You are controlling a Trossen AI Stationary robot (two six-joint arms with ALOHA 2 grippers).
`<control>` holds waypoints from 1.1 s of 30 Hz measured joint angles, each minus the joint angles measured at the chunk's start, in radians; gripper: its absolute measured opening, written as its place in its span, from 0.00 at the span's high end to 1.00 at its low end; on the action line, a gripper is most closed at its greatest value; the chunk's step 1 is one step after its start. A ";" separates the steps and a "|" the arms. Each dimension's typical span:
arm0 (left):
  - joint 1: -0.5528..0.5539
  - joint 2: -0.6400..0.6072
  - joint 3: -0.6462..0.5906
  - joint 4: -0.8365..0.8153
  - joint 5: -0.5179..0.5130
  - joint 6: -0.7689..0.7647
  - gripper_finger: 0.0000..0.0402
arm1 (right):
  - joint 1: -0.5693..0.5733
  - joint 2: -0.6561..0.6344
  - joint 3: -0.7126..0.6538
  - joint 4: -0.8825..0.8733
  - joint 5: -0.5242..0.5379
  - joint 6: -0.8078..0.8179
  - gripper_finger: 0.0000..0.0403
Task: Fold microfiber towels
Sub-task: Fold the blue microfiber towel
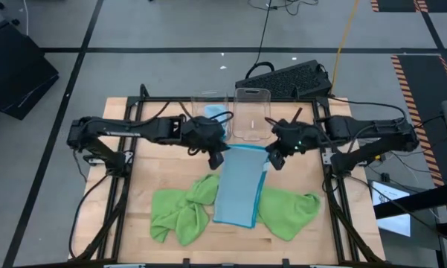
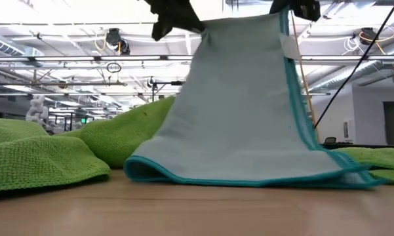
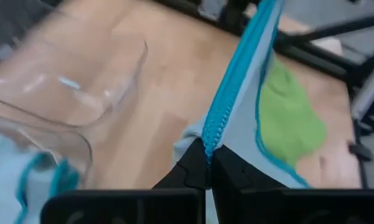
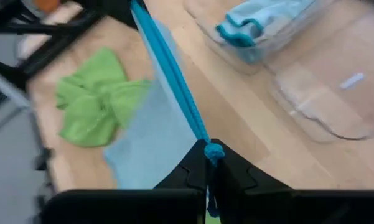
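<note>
A light blue microfiber towel (image 1: 238,186) with teal edging hangs between my two grippers over the middle of the table. Its upper edge runs from one gripper to the other, and its lower end (image 2: 249,172) lies on the wood. My left gripper (image 1: 216,158) is shut on the upper edge's left end and my right gripper (image 1: 274,160) on its right end. One crumpled lime green towel (image 1: 180,212) lies left of the blue one and another (image 1: 288,212) lies right of it. Both rest on the table. My left gripper pinches the blue towel's teal-hemmed upper edge (image 3: 206,144) between its two fingers, slanting down from the table's left. One layer or several, I cannot tell. The edge runs straight from the fingers toward the other gripper. My right gripper pinches the towel's teal corner (image 4: 213,152) between its two fingers, slanting down from the table's right. The hem (image 4: 168,68) runs straight away from the fingers. The cloth hangs below, with its lower end on the table.
Two clear plastic bins stand at the table's far edge behind the grippers. The left bin (image 1: 212,115) holds a blue towel and the right bin (image 1: 253,112) shows nothing inside. A black device (image 1: 286,78) lies on the floor beyond the table. Bare wood lies along the near edge (image 2: 197,210).
</note>
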State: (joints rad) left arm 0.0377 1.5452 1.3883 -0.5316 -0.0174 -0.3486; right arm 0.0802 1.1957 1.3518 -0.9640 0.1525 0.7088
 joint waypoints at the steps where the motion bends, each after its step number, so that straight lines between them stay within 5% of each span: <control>1: 0.000 0.002 0.000 -0.005 0.016 0.000 0.98 | -0.010 0.000 0.000 0.000 -0.022 -0.006 0.99; 11: -0.099 0.008 0.000 -0.147 0.046 -0.021 0.98 | 0.043 0.004 -0.165 0.273 -0.227 0.107 0.99; 20: -0.170 0.065 -0.001 -0.197 0.037 -0.022 0.97 | 0.125 0.000 -0.398 0.569 -0.259 0.275 0.99; 33: -0.024 0.150 -0.001 -0.087 -0.058 0.132 0.97 | -0.040 -0.063 -0.494 0.518 -0.227 0.168 0.99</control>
State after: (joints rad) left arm 0.0137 1.6948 1.3876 -0.6190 -0.0752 -0.2167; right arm 0.0400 1.1326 0.8577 -0.4456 -0.0748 0.8765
